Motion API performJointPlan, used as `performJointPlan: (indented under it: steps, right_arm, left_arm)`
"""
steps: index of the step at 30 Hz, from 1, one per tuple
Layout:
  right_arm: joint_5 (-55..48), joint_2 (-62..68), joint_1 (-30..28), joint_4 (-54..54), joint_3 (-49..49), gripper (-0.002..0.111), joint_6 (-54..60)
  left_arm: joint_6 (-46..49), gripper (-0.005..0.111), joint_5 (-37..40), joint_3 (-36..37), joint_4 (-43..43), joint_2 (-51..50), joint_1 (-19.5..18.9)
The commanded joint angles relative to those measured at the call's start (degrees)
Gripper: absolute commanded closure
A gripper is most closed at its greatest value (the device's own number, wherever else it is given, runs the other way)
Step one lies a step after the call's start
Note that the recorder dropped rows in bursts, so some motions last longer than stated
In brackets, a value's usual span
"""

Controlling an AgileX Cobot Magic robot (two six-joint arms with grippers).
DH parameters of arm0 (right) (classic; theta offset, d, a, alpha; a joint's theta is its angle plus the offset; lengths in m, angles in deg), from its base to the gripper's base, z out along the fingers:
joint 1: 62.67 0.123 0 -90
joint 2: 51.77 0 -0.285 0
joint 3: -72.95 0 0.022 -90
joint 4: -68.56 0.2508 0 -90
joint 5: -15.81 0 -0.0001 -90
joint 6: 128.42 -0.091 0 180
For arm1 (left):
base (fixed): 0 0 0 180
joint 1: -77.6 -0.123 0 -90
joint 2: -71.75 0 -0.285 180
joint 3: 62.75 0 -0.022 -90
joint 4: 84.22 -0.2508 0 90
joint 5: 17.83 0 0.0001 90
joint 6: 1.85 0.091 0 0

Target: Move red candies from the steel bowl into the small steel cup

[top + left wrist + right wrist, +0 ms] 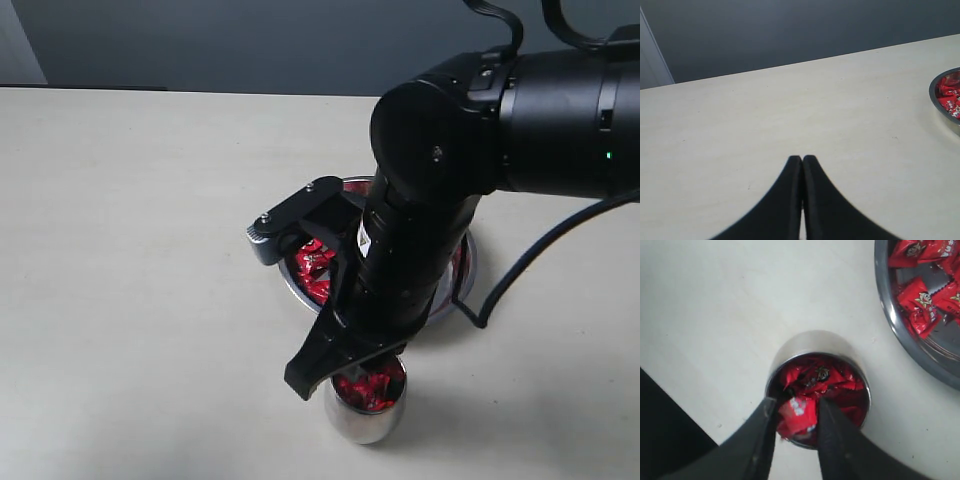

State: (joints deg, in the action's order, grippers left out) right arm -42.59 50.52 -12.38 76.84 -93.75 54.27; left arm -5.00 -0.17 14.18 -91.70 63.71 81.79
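The small steel cup (810,342) holds several red candies (822,377). My right gripper (796,407) hangs just over the cup's rim, opening to let go of one red candy (799,416) whose wrapper fills the gap between both fingers. In the exterior view the right gripper (345,368) sits right above the cup (365,422), and behind it the arm covers most of the steel bowl (468,262). More red candies (315,265) lie in that bowl (890,315). My left gripper (802,159) is shut and empty over bare table, with the bowl's rim (931,92) off to one side.
A black cable (520,265) hangs from my right arm above the table. The pale table (130,280) stretches bare to the left, with a dark wall (250,40) behind its far edge.
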Motion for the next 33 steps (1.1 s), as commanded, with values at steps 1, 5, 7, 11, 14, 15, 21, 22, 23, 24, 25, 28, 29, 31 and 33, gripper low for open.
performJointPlan:
  steps: [1, 5, 7, 11, 14, 15, 21, 22, 23, 24, 25, 28, 29, 31, 33]
  right_arm:
    - [0.3, -0.6, 0.1, -0.4, 0.2, 0.078, 0.2]
    - [0.5, -0.6, 0.1, -1.4, 0.2, 0.078, 0.2]
    - [1.0, -0.6, 0.0, -3.1, 0.2, 0.078, 0.2]
    - [4.0, -0.6, -2.3, -10.7, 0.2, 0.078, -4.3]
    - [7.0, -0.6, -5.3, -14.0, 0.2, 0.078, -7.7]
    - [8.3, -0.4, -6.5, -14.2, 0.2, 0.078, -7.6]
    - [12.4, 4.4, -13.3, -14.2, -1.2, 0.078, -7.2]
    - [11.7, 6.7, -14.3, -13.9, -2.9, 0.078, -6.2]
    - [11.3, 7.6, -14.3, -13.7, -3.7, 0.078, -5.5]
    - [9.8, 10.0, -14.3, -12.8, -6.2, 0.078, -3.3]
    - [9.3, 11.2, -14.3, -12.0, -7.5, 0.078, -2.3]
    - [6.0, 16.5, -14.3, -11.7, -13.0, 0.067, -1.6]
    - [5.6, 17.8, -14.3, -11.7, -14.1, 0.068, -1.3]
    - [5.0, 19.1, -14.3, -11.7, -15.1, 0.068, -1.3]
    - [4.9, 20.4, -14.3, -12.9, -15.8, 0.068, -1.3]
  left_arm:
    - [-0.3, 0.106, -0.4, 0.3, -0.1, 0.2, -0.1]
    - [-0.3, 0.106, -0.4, 0.3, -0.1, 0.2, -0.1]
    - [-0.3, 0.106, -0.4, 0.3, -0.1, 0.2, -0.1]
    - [-0.3, 0.106, -0.4, 0.3, -0.1, 0.2, -0.1]
    - [-0.3, 0.106, -0.4, 0.3, -0.1, 0.2, -0.1]
    - [-0.3, 0.106, -0.4, 0.3, -0.1, 0.2, -0.1]
    - [-0.3, 0.106, -0.4, 0.3, -0.1, 0.2, -0.1]
    - [-0.3, 0.106, -0.4, 0.3, -0.1, 0.2, -0.1]
    - [-0.3, 0.106, -0.4, 0.3, -0.1, 0.2, -0.1]
    - [-0.3, 0.106, -0.4, 0.3, -0.1, 0.2, -0.1]
    - [-0.3, 0.106, -0.4, 0.3, -0.1, 0.2, -0.1]
    - [-0.3, 0.106, -0.4, 0.3, -0.1, 0.2, -0.1]
    - [-0.3, 0.106, -0.4, 0.3, -0.1, 0.2, -0.1]
    - [-0.3, 0.106, -0.4, 0.3, -0.1, 0.2, -0.1]
    - [-0.3, 0.106, -0.4, 0.3, -0.1, 0.2, -0.1]
